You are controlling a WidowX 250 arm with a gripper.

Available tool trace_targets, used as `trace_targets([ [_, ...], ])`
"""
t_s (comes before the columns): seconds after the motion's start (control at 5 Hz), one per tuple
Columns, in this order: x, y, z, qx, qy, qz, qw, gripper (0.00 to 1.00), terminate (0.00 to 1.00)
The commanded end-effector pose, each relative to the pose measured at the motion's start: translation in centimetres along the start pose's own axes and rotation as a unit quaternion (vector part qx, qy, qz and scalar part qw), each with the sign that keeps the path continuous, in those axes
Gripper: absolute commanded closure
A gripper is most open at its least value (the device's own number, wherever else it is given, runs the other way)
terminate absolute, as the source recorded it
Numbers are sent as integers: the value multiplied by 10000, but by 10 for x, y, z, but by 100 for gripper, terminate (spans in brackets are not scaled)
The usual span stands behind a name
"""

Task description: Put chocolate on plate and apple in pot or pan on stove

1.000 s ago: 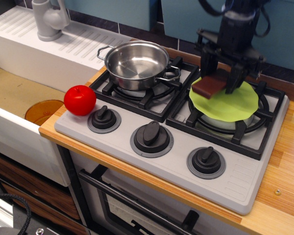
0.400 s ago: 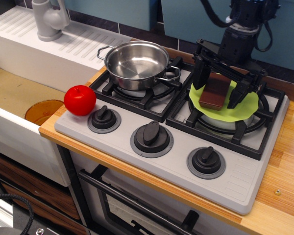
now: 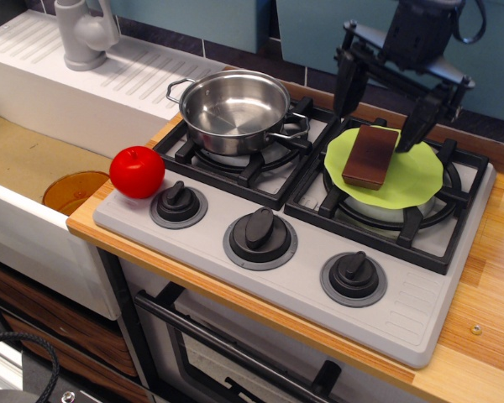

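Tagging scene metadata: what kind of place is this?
Likely a toy or mock kitchen counter: a grey gas stove with black knobs, a white sink with a tap beside it, an oven door below. A steel pan sits on one burner.

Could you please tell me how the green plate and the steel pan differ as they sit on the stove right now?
The plate is flat, matte and lime green; the pan is shiny steel, walled, with two looped handles. The plate carries the chocolate; the pan is empty. The plate lies on the right burner, the pan on the left. Both are round, similar in width, and rest on black grates.
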State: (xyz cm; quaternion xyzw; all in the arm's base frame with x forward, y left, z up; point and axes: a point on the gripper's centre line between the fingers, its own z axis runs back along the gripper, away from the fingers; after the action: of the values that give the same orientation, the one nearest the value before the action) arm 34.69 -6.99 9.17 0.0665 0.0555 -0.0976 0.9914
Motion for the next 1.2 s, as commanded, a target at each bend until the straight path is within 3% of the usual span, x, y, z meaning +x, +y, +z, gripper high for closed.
trace_targets([
  [0.0, -2, 7, 49, 120, -546, -42, 9984, 0, 0],
  [0.6, -2, 7, 49, 120, -546, -42, 9984, 0, 0],
  [0.8, -49, 47, 73, 327, -430, 141, 9984, 0, 0],
  [1.0, -74, 74, 79, 419, -443, 186, 9980, 0, 0],
])
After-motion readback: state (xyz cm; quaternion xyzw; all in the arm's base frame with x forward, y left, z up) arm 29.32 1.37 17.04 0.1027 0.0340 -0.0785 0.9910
